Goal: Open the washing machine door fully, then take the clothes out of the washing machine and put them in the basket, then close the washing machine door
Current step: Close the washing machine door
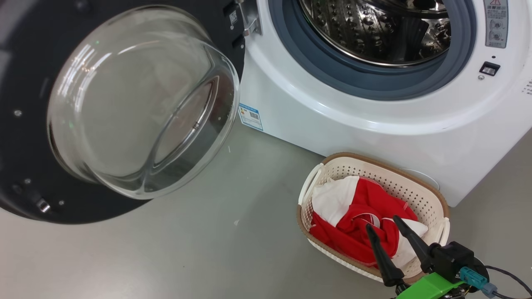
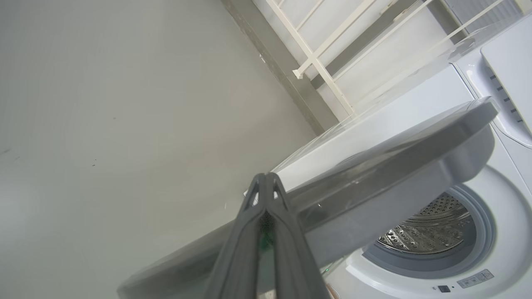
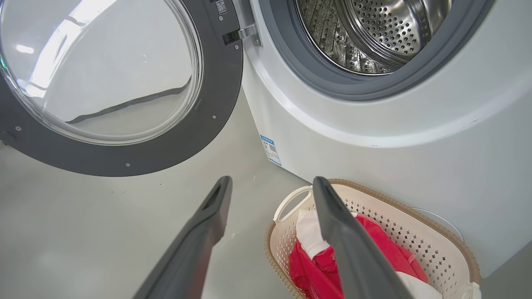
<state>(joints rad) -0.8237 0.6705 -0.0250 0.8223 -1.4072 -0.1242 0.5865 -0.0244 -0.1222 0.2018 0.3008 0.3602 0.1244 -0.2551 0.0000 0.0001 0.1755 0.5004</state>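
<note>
The washing machine door (image 1: 124, 104) hangs wide open at the left, its glass bowl bulging toward me; it also shows in the right wrist view (image 3: 108, 83). The white washing machine (image 1: 374, 120) shows a bare steel drum (image 1: 382, 29). On the floor before it stands the cream basket (image 1: 428, 199) holding the red and white clothes (image 1: 357, 220), which the right wrist view shows too (image 3: 311, 265). My right gripper (image 1: 382, 222) hovers open just above the basket's near side, nothing between its fingers. My left gripper (image 2: 266, 180) is shut and empty, behind the door's outer edge (image 2: 395, 166).
Grey floor (image 1: 232, 249) spreads between the door and the basket. A blue label (image 1: 250, 117) marks the machine's lower corner. A white railing (image 2: 320, 62) stands by the wall behind the machine in the left wrist view.
</note>
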